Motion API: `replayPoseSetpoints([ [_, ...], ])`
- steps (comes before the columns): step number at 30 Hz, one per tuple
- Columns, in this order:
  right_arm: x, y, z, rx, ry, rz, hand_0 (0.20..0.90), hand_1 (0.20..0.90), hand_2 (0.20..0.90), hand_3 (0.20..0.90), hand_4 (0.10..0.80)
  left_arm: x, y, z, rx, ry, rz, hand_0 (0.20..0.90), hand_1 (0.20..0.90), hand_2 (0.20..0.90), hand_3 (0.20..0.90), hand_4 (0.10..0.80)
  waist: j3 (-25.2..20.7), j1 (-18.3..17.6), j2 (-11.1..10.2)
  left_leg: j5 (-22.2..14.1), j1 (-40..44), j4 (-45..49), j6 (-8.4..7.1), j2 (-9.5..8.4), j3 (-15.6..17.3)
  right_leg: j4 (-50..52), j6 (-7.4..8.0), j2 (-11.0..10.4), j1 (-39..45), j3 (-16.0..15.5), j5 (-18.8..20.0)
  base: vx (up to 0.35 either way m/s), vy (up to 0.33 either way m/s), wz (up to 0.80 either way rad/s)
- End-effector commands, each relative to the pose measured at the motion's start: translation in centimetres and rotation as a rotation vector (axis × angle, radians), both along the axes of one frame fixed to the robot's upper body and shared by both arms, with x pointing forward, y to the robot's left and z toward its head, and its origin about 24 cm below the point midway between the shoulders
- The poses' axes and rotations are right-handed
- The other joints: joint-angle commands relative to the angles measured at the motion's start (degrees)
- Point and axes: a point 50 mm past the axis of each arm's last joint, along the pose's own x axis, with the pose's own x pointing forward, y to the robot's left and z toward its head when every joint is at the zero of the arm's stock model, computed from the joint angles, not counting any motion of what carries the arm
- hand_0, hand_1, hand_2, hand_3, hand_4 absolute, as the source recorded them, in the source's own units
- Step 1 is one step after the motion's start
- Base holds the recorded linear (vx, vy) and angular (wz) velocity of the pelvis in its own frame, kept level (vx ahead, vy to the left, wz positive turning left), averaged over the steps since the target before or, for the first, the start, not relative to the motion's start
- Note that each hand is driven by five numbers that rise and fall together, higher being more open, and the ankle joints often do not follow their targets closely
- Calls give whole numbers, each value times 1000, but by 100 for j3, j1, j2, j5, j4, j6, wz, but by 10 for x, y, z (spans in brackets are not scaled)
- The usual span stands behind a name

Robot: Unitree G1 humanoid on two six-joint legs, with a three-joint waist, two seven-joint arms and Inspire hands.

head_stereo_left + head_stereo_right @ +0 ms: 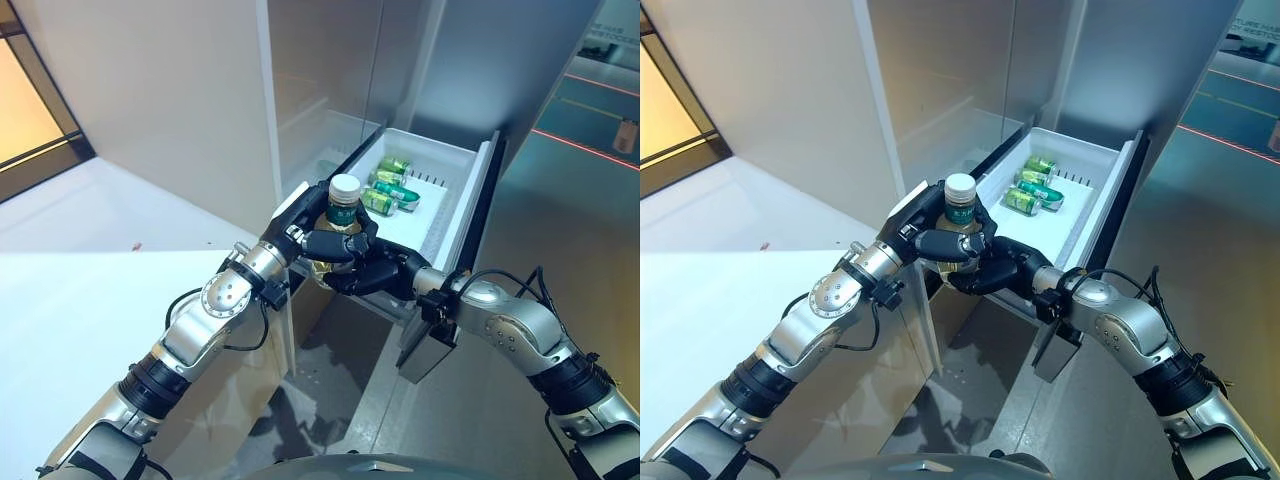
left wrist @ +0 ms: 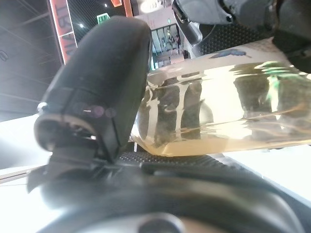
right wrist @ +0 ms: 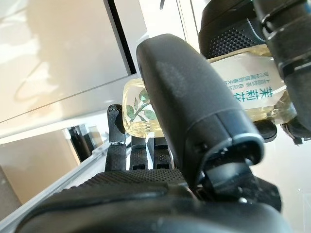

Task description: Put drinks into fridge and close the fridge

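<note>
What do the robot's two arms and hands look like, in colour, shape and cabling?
Both arms are silver-grey metal with rounded joint housings and black ribbed collars near the upper arm. Thin black cables loop beside each wrist. The left hand and the right hand are dark, almost black, with thick rounded fingers and a dotted rubbery texture on the pads. A smooth black thumb cover shows on each.

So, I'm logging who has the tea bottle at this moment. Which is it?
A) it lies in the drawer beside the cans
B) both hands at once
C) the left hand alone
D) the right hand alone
B: the left hand and the right hand both curl round the bottle, held upright at the near end of the open drawer.
</note>
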Motion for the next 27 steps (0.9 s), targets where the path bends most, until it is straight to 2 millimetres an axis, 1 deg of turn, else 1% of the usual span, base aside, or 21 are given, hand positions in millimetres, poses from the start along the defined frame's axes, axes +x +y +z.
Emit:
replayPoseSetpoints([
  [1, -1, 53, 86, 370, -288, 240, 900, 900, 900, 900, 800, 11, -48, 67, -186, -270, -135, 300, 300, 300, 200, 100, -358, 86, -8, -397, 35, 6, 68, -121, -647, -253, 16, 134, 170, -600, 324, 0, 0, 0],
  [4, 0, 54, 86, 372, -286, 236, 900, 900, 900, 900, 800, 13, -46, 63, -194, -251, -127, 300, 300, 300, 200, 100, -371, 102, -6, -394, 28, 6, 68, -118, -650, -262, 17, 126, 176, -626, 325, -4, -5, 3],
  [8, 0, 56, 86, 375, -280, 244, 900, 900, 900, 900, 800, 14, -47, 62, -215, -231, -139, 300, 300, 300, 200, 100, -385, 111, -8, -385, 4, 6, 72, -119, -700, -258, 9, 131, 163, -612, 327, 0, 0, 0],
  [13, 0, 59, 84, 388, -268, 245, 900, 900, 900, 900, 800, 9, -54, 60, -307, -159, -217, 300, 300, 300, 200, 100, -384, 122, 2, -413, 20, 6, 75, -129, -779, -280, 16, 128, 204, -588, 304, 0, 0, 0],
  [15, 0, 62, 85, 405, -267, 246, 900, 900, 900, 900, 800, 7, -61, 58, -378, -87, -292, 300, 300, 300, 200, 100, -369, 125, 2, -414, 27, 6, 78, -129, -787, -290, 17, 120, 222, -597, 309, 10, 0, 4],
  [18, 0, 70, 89, 443, -266, 252, 900, 900, 900, 900, 800, -2, -75, 55, -496, 25, -446, 300, 300, 300, 200, 100, -373, 110, 15, -422, 29, 6, 81, -121, -755, -283, 17, 115, 212, -593, 312, 0, 1, 1],
  [22, -1, 75, 95, 473, -266, 252, 900, 900, 900, 900, 800, -10, -86, 52, -510, 54, -527, 300, 300, 300, 200, 100, -371, 88, 33, -433, 37, 6, 96, -120, -711, -276, 15, 116, 206, -575, 313, 0, 0, 0],
  [25, 0, 76, 97, 485, -265, 243, 900, 900, 900, 900, 800, -14, -89, 48, -519, 93, -588, 300, 300, 300, 200, 100, -371, 83, 48, -447, 49, 6, 106, -121, -681, -285, 17, 110, 214, -567, 313, 0, 0, 0],
  [26, 0, 76, 97, 497, -261, 234, 860, 860, 860, 853, 753, -15, -91, 46, -529, 119, -619, 300, 300, 300, 200, 100, -375, 83, 51, -451, 52, 6, 110, -120, -666, -289, 18, 107, 219, -566, 315, 0, 0, 0],
  [27, 0, 75, 98, 508, -259, 225, 568, 568, 568, 513, 413, -16, -93, 44, -544, 149, -647, 300, 300, 300, 200, 100, -374, 80, 55, -454, 57, 6, 112, -119, -653, -286, 19, 103, 222, -565, 314, 0, 0, 0],
])
